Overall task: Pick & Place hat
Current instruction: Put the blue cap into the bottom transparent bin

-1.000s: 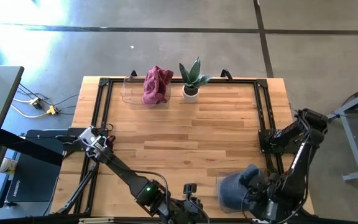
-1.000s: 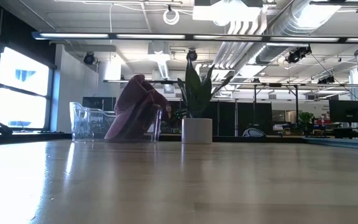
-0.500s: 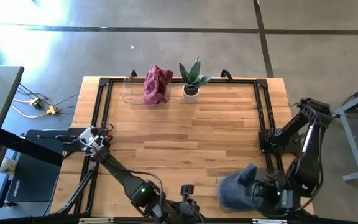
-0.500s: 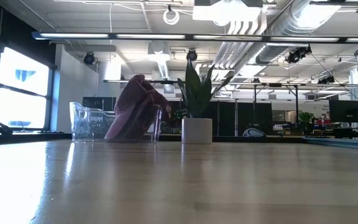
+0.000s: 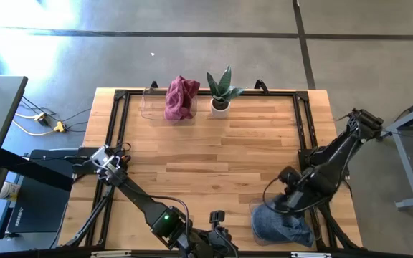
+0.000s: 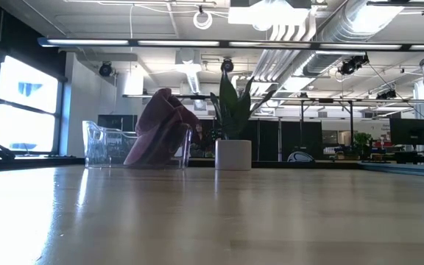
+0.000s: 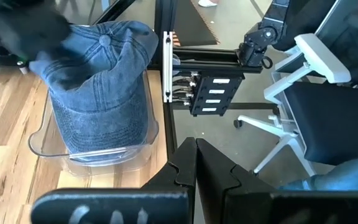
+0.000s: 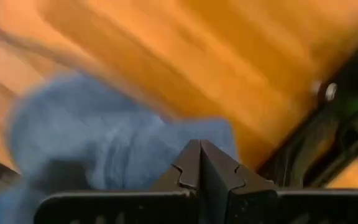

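Note:
A blue denim hat (image 5: pixel 278 226) sits crown up inside a clear container (image 7: pixel 92 146) at the table's near right. My right gripper (image 5: pixel 281 196) points down just beyond the hat's far edge. The right wrist view shows it shut (image 8: pixel 199 145) with nothing between its fingers and the hat (image 8: pixel 104 143) below it. In the left wrist view it is a dark blur beside the hat's crown (image 7: pixel 98 56). My left gripper (image 5: pixel 217 235) waits shut (image 7: pixel 196 146) at the near edge, left of the container.
At the far edge, a maroon cloth (image 5: pixel 181 97) lies in a second clear container (image 6: pixel 105 143). Beside it is a potted plant (image 5: pixel 221 89). A black frame rail (image 5: pixel 303 136) runs along the table's right side. Bare wood fills the middle of the table (image 5: pixel 206 158).
My right gripper has swung from the table's near right corner, beside the hat, toward the far edge and a little left. It now stands past the hat's far side. The hat has stayed in its container.

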Motion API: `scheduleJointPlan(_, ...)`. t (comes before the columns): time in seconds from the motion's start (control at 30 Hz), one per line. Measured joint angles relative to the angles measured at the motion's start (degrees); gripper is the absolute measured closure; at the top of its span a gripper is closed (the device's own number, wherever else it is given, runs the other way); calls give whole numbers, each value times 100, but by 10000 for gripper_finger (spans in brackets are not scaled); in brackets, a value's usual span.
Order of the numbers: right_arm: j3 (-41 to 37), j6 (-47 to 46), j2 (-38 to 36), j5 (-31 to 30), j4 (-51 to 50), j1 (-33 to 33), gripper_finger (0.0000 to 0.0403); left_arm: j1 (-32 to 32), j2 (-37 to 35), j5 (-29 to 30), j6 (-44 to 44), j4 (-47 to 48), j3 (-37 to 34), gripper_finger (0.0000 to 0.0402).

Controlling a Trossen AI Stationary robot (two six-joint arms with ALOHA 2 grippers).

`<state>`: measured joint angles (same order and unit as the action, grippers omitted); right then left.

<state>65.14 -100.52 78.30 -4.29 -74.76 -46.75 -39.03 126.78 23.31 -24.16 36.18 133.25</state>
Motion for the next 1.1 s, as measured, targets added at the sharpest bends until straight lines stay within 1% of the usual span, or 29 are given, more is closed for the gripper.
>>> scheduleJointPlan(0.07,-307,23,0,402,337,-96,400,-16,0,1,-51,2,0,401)
scheduleJointPlan(0.2,-1027,-135,4,859,1533,-346,401,-95,0,6,-122,79,0,401)
scheduleJointPlan(0.27,-1303,-405,4,823,1795,-433,401,-125,0,22,-160,150,0,401)
scheduleJointPlan(0.37,-1438,-775,4,417,1605,-509,399,-116,0,21,-159,178,0,401)
scheduleJointPlan(0.47,-1195,-771,9,163,1068,-508,401,-90,0,28,-72,173,0,401)
scheduleJointPlan(0.67,10,-121,7,374,-78,-597,399,-61,0,0,-27,188,0,401)
scheduleJointPlan(0.77,647,360,4,372,-166,-729,401,-74,0,0,-38,212,0,401)
scheduleJointPlan(0.83,1010,827,4,378,140,-874,401,-74,0,0,-68,242,0,401)
scheduleJointPlan(0.93,1237,1680,-4,428,1388,-1165,399,-74,0,9,-118,254,0,401)
scheduleJointPlan(1.0,1140,2111,14,544,2202,-1389,400,-74,0,18,-118,254,0,401)
scheduleJointPlan(1.03,1042,2220,47,687,2424,-1480,401,-74,0,23,-122,254,0,401)
scheduleJointPlan(1.1,753,2303,132,1052,2514,-1639,401,-72,0,26,-154,254,0,401)
